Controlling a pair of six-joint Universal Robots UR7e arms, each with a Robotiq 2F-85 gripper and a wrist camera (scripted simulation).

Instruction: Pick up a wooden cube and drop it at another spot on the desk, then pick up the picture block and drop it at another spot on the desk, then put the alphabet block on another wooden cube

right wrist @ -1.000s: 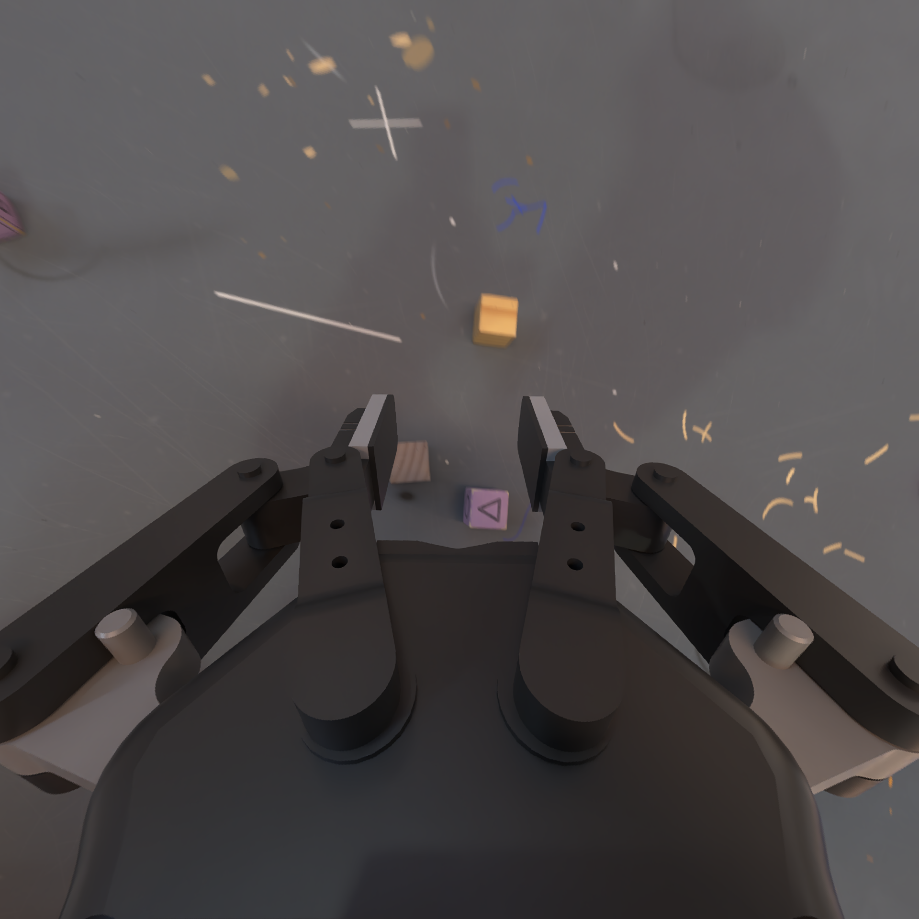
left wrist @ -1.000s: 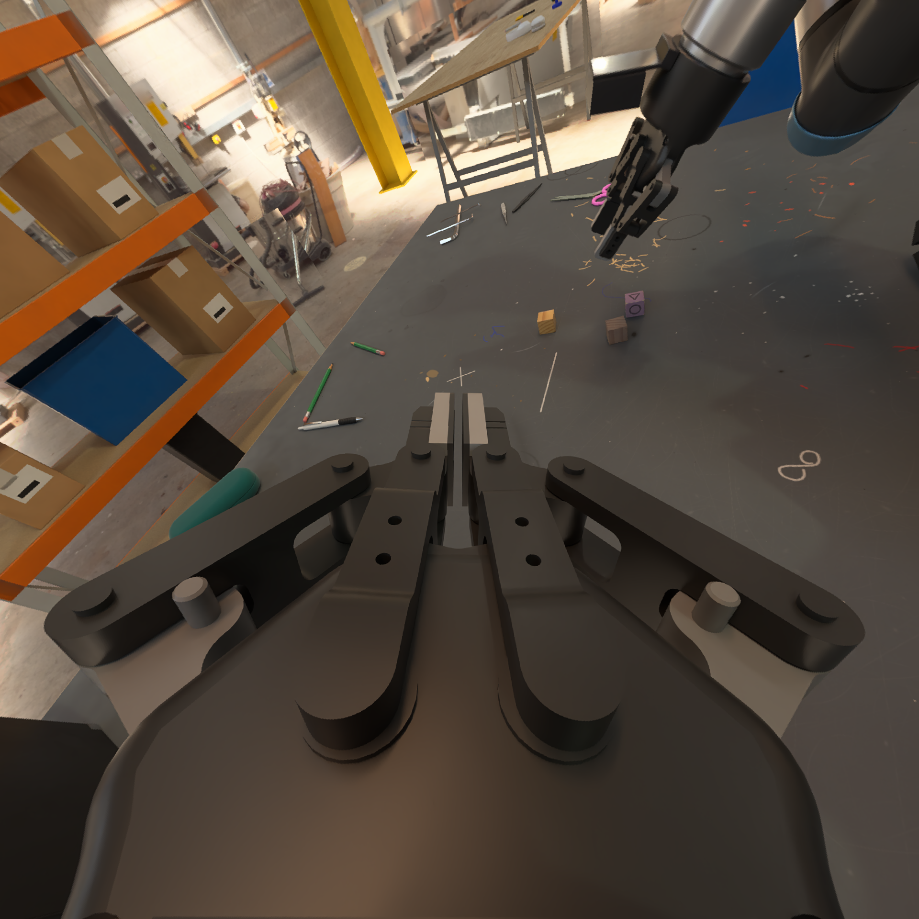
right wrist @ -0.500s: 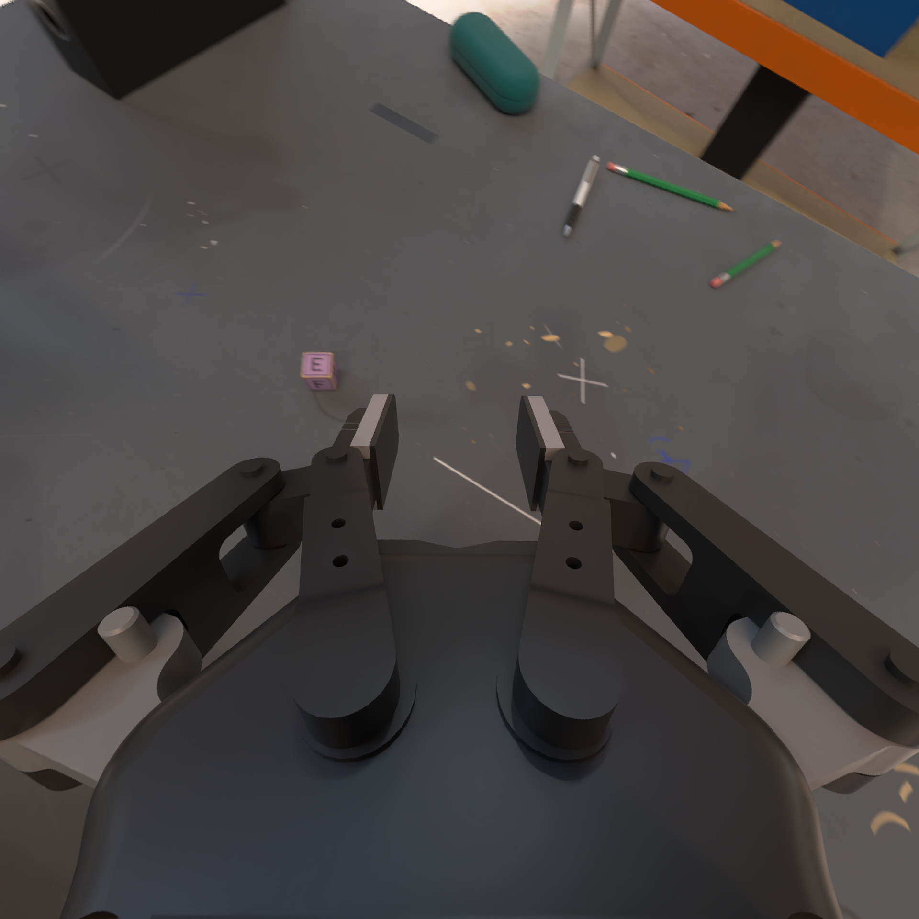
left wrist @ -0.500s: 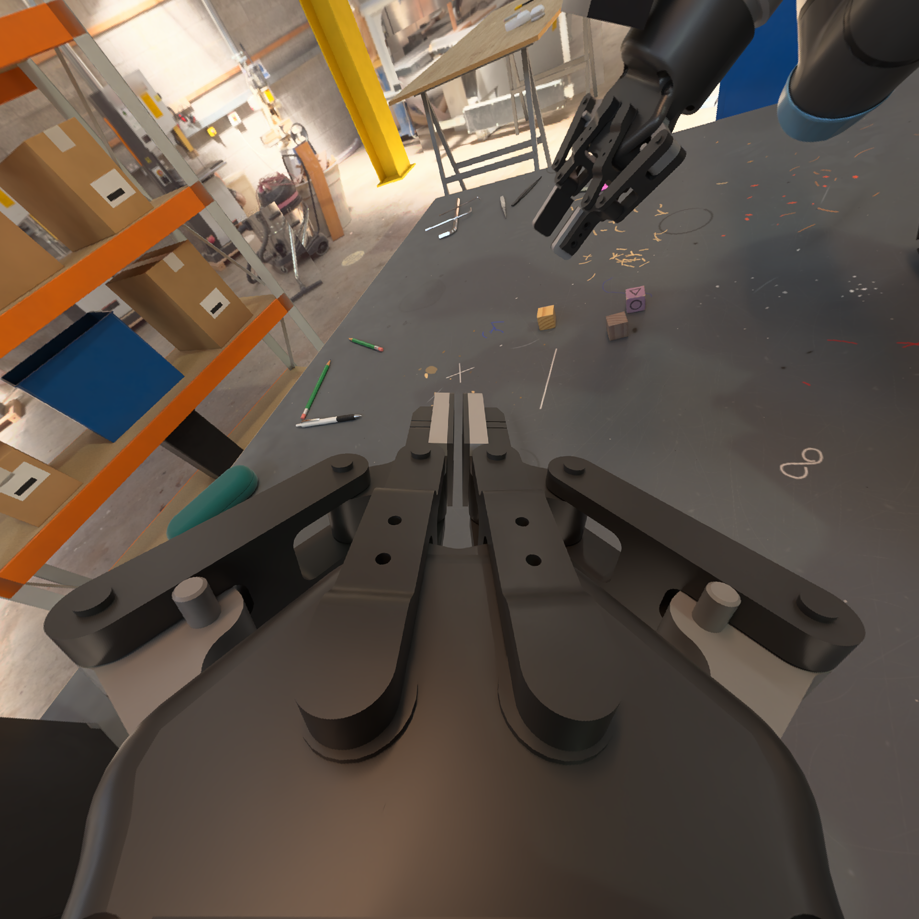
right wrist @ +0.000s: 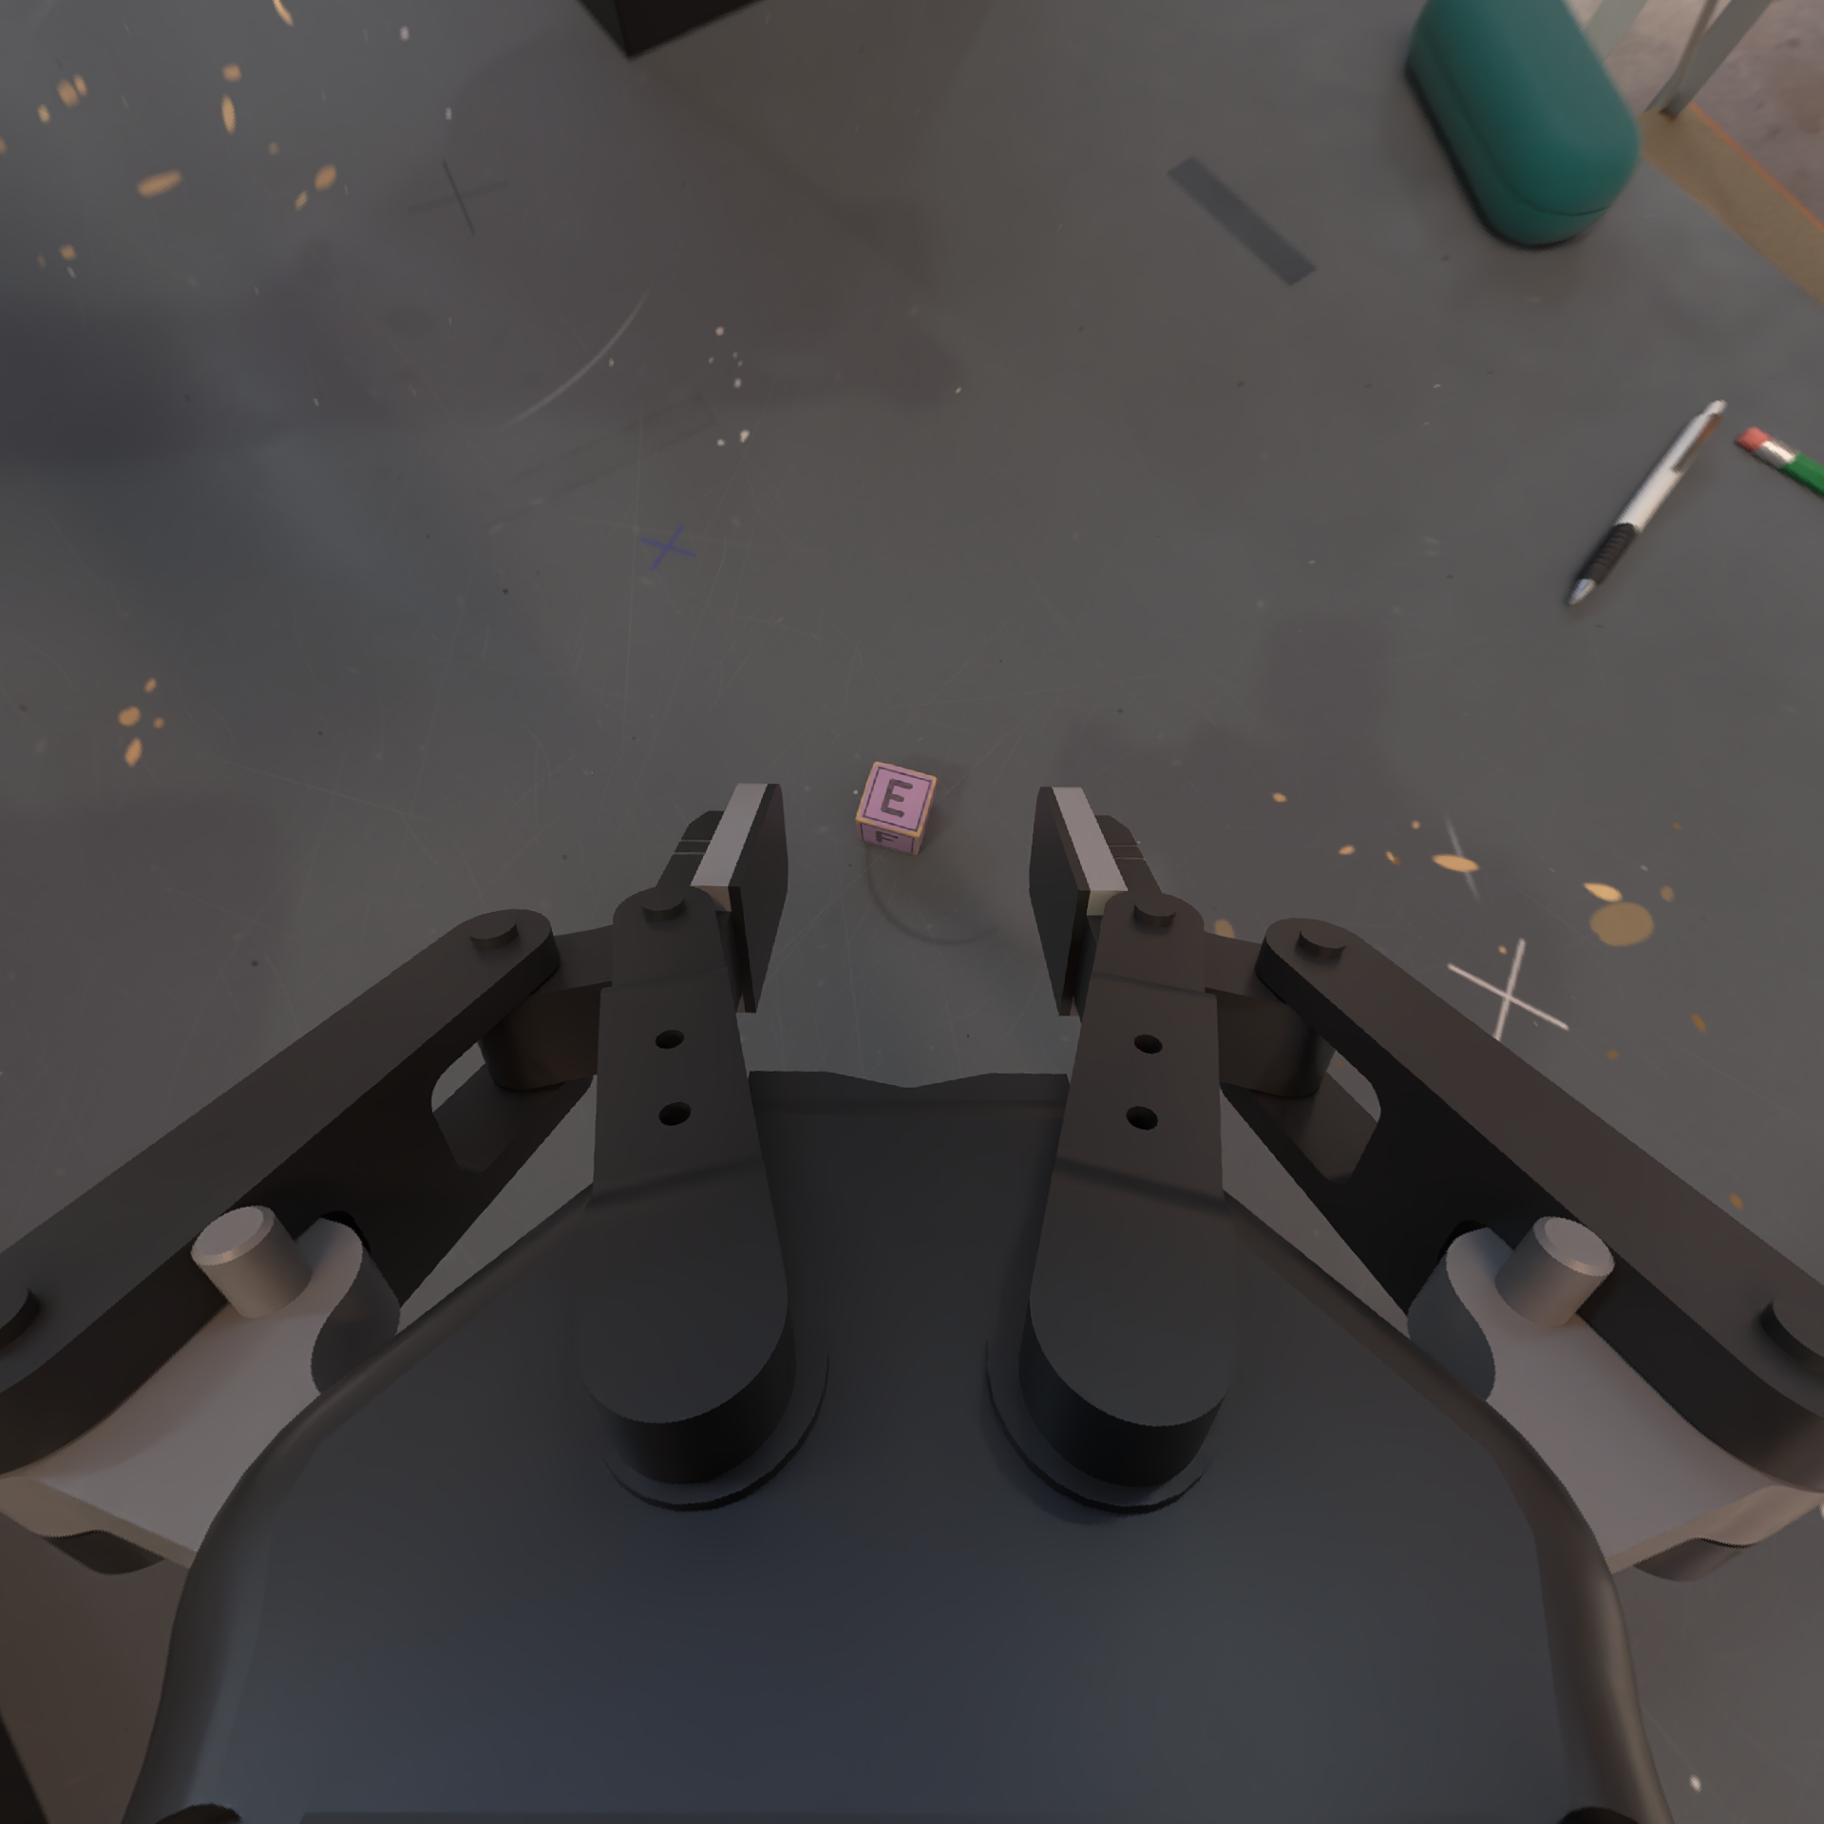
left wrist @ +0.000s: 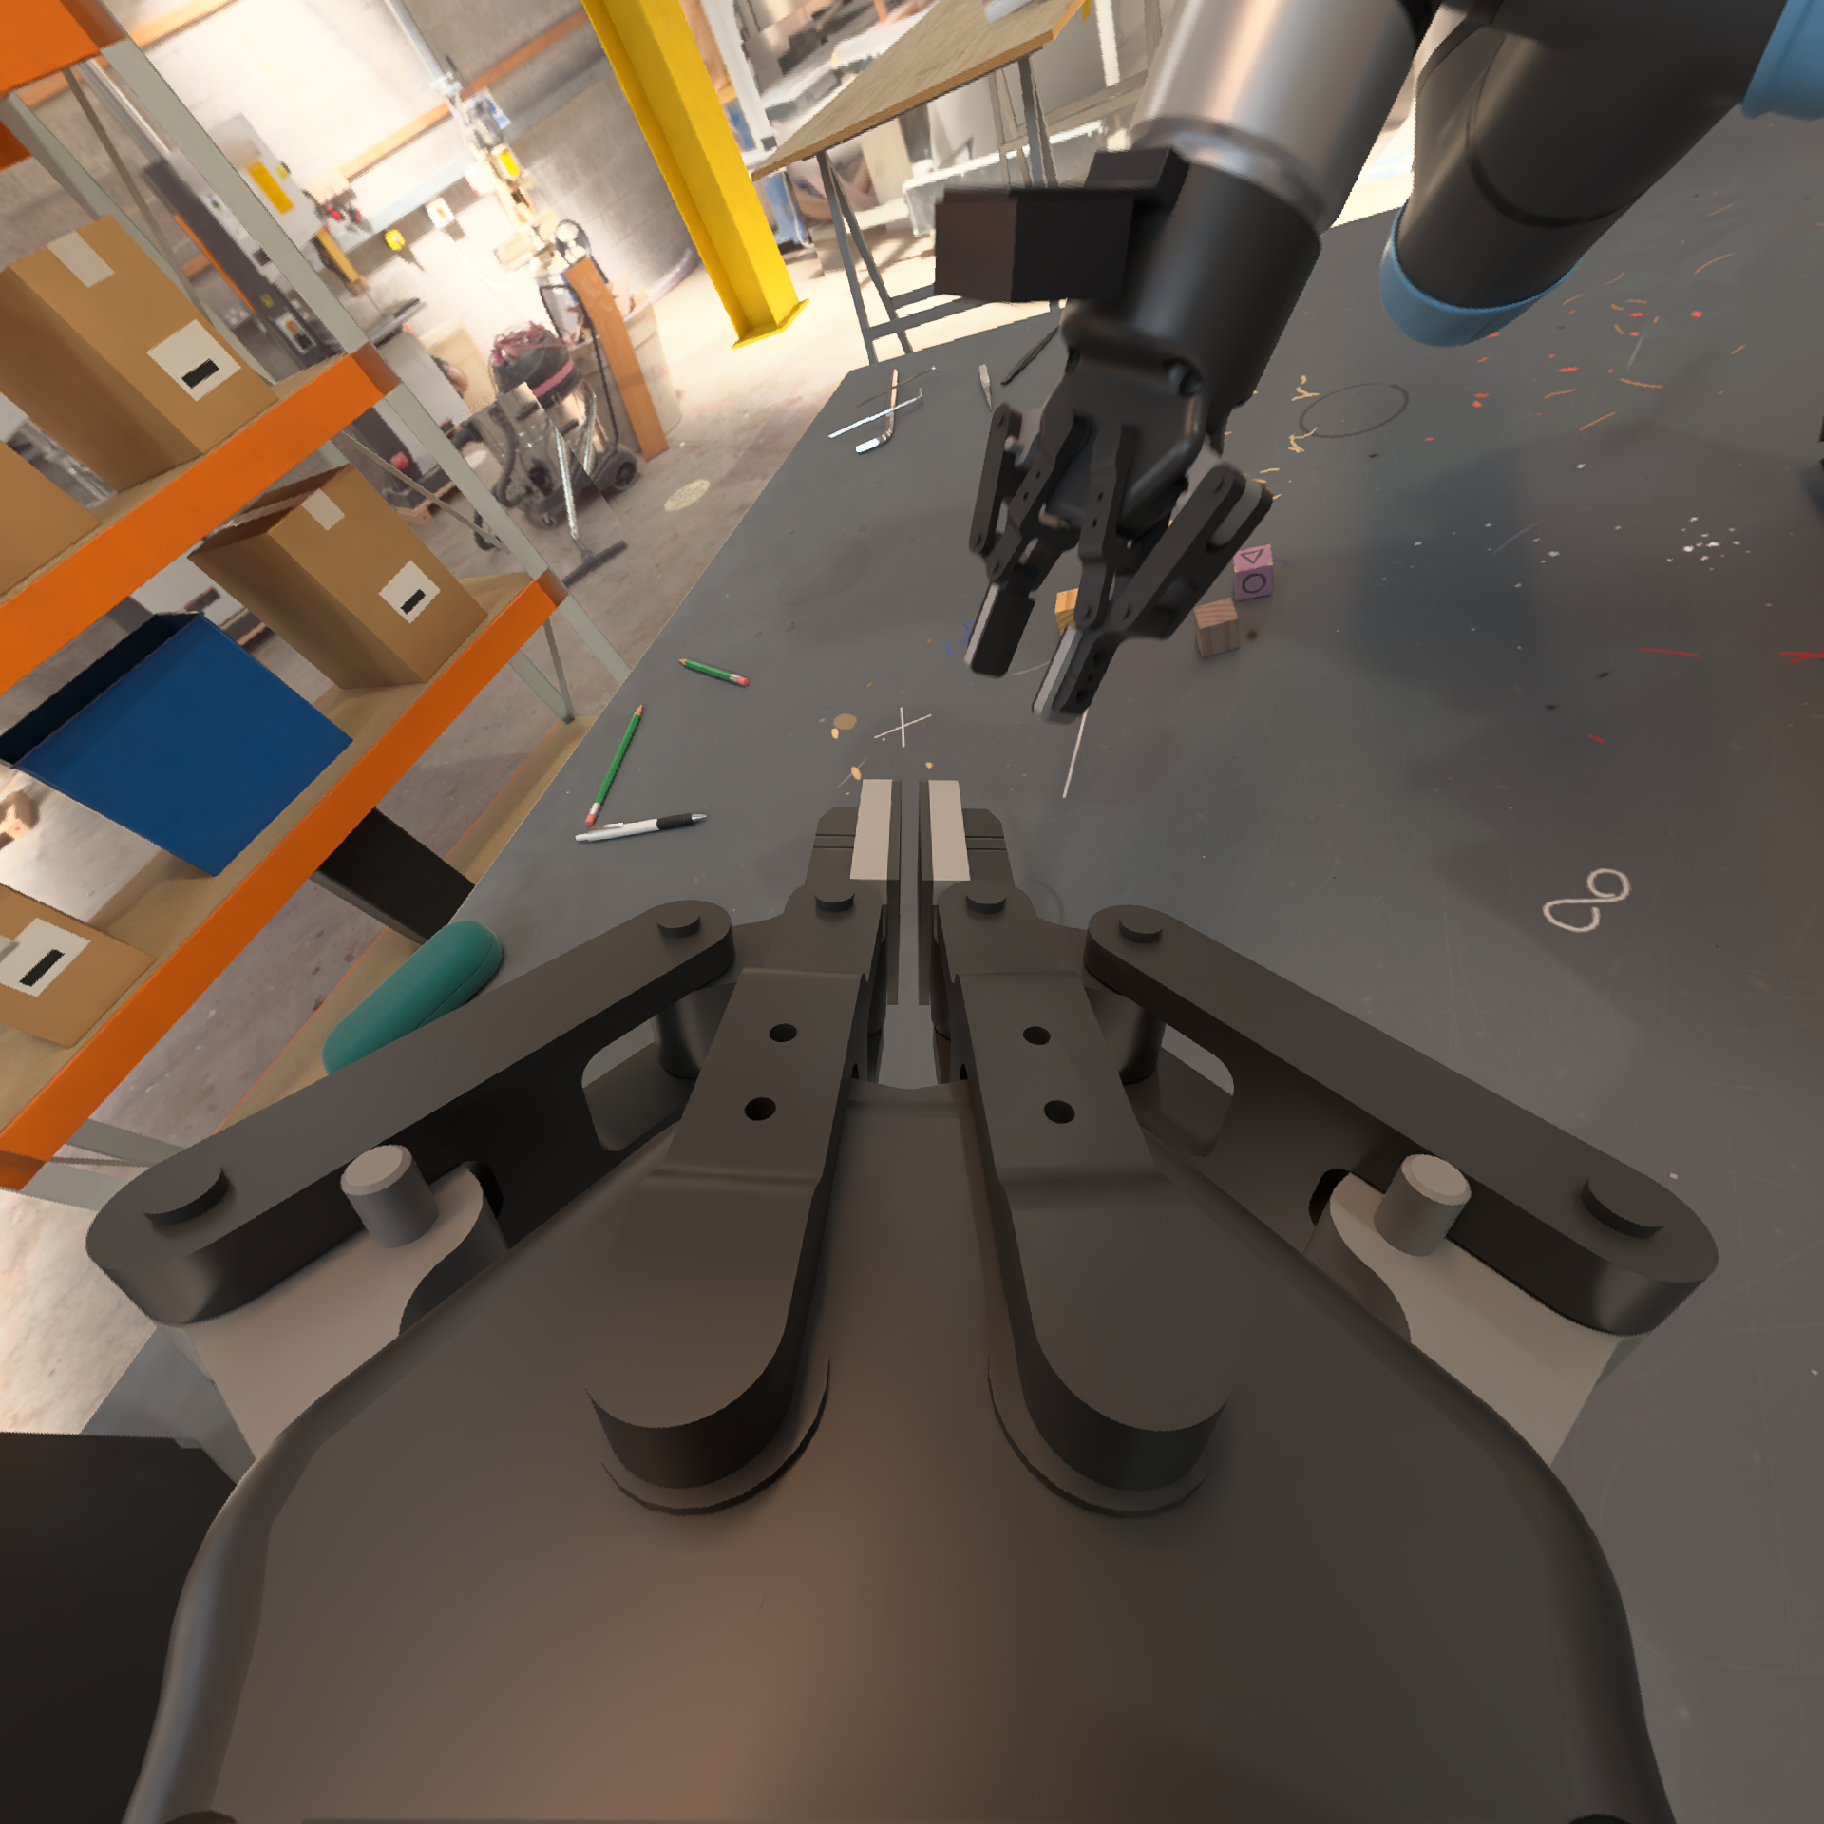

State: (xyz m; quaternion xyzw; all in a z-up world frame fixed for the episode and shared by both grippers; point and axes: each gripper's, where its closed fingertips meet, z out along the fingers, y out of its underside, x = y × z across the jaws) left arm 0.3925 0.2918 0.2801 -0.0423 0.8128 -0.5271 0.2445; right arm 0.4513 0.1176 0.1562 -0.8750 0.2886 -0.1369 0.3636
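In the right wrist view, a pink alphabet block [right wrist: 893, 807] lies on the grey desk [right wrist: 987, 494]. It shows between the fingertips of my open, empty right gripper [right wrist: 908, 849], which hangs above it. In the left wrist view, that right gripper [left wrist: 1026, 671] hovers over the desk. Behind it are a purple picture block [left wrist: 1254, 572], a brown wooden cube [left wrist: 1216, 627] and an orange-yellow cube [left wrist: 1064, 607], partly hidden by its fingers. My left gripper [left wrist: 908, 829] is shut and empty, above the desk. The alphabet block does not show in this view.
A teal case [right wrist: 1520, 118] lies near the desk's edge, with a pen [right wrist: 1643, 503] and green pencils [left wrist: 614, 765] beside it. Orange shelving [left wrist: 296, 415] with boxes stands past that edge. A dark box [right wrist: 671, 20] sits at the top of the right wrist view.
My right gripper has swung away from the three cubes and moved above the alphabet block, staying open. My left gripper has moved slightly.
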